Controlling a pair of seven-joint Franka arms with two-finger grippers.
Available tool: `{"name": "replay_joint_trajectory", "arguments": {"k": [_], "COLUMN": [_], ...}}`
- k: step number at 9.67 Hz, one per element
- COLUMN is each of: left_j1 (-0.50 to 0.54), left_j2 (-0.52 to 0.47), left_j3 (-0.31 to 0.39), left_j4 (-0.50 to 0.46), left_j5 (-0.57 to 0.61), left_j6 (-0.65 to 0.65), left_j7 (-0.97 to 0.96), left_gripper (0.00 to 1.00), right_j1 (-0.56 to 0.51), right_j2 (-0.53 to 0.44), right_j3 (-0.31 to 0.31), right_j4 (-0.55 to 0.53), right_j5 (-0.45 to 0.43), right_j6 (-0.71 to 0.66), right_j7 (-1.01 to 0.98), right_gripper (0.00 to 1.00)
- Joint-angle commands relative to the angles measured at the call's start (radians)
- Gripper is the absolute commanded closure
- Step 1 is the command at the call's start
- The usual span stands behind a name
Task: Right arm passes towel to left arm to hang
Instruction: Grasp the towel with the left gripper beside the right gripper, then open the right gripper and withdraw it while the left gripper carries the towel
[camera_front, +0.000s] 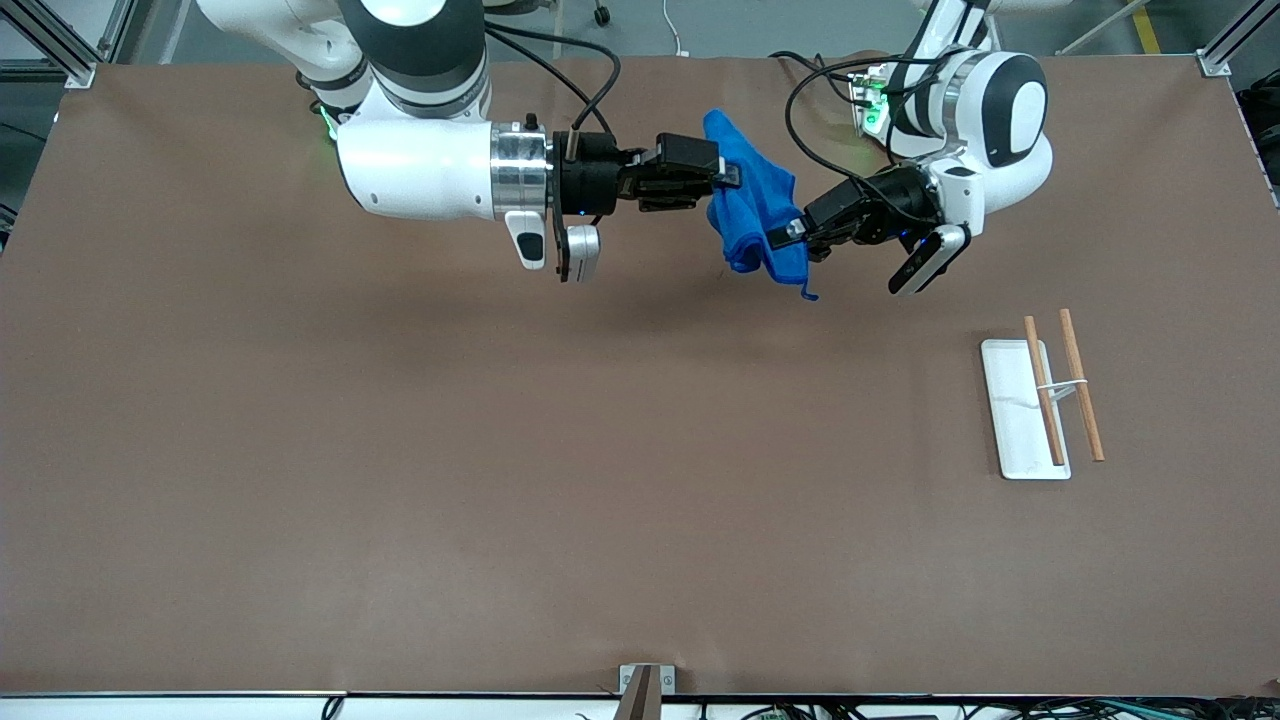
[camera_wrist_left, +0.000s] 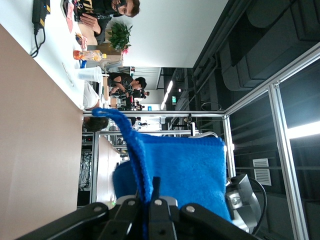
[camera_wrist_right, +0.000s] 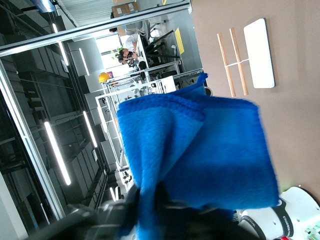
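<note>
We are mid-handover: the towel (camera_front: 755, 205) hangs in the air over the bench (camera_front: 400, 450), up near the arms' bases, held from both ends. The left tool (camera_front: 795, 232) is pinched tight on its lower edge; the right tool (camera_front: 728, 176) grips the upper fold (whether it has begun to let go we cannot tell). Next, we judge, the right tool must release. The rack (camera_front: 1045, 395) stands toward the left arm's end, with bare bench between.
</note>
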Motion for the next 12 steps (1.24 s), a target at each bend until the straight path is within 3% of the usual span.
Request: {"name": "replay_joint_trajectory", "arguments": {"k": [1, 2, 4, 6, 8, 10, 12], "left_j1": [0.010, 0.010, 0.010, 0.010, 0.010, 0.012, 0.016], "left_j2": [-0.005, -0.005, -0.005, -0.005, 0.000, 0.011, 0.063], "left_j3": [0.008, 0.026, 0.078, 0.146, 0.231, 0.326, 0.441], "left_j4": [-0.016, -0.004, 0.007, 0.053, 0.109, 0.194, 0.269], "left_j5": [0.122, 0.209, 0.402, 0.701, 1.011, 1.371, 1.610], "left_j6": [0.025, 0.025, 0.025, 0.025, 0.020, 0.020, 0.014], "left_j7": [-0.061, -0.091, -0.121, -0.233, -0.327, -0.427, -0.552], "left_gripper": [1.00, 1.00, 1.00, 1.00, 1.00, 1.00, 1.00], "right_j1": [-0.052, -0.088, -0.133, -0.142, -0.149, -0.162, -0.195], "right_j2": [-0.012, -0.038, -0.045, -0.045, -0.048, -0.092, -0.114], "right_j3": [0.000, -0.007, -0.075, -0.133, -0.249, -0.378, -0.451], "right_j4": [-0.049, -0.100, -0.129, -0.131, -0.123, -0.114, -0.050], "right_j5": [-0.214, -0.334, -0.694, -1.016, -1.161, -1.372, -1.479], "right_j6": [-0.002, 0.001, -0.010, -0.010, -0.048, -0.106, -0.257], "right_j7": [0.022, 0.068, 0.142, 0.326, 0.376, 0.373, 0.352], "right_gripper": [0.00, 0.00, 0.00, 0.00, 0.00, 0.00, 0.00]}}
